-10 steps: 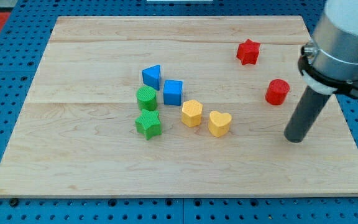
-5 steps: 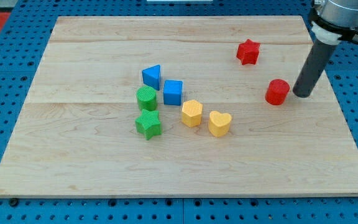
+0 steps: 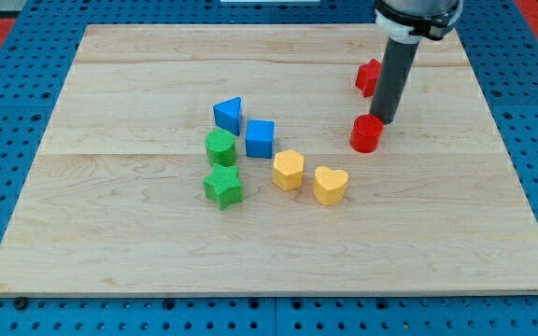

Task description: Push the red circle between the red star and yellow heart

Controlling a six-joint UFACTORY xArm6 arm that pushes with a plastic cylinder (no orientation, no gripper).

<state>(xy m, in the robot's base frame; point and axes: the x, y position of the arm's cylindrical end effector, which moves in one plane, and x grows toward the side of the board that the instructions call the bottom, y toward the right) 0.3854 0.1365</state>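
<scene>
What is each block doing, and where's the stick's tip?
Red circle: flat on the board, against my tip's left side.
Red star: partly hidden behind the rod.
Yellow heart: untouched, beside the yellow hexagon.
My tip: on the board, at the circle's upper right.

My tip (image 3: pixel 386 122) touches the red circle (image 3: pixel 365 134), below the red star (image 3: pixel 367 77)
</scene>
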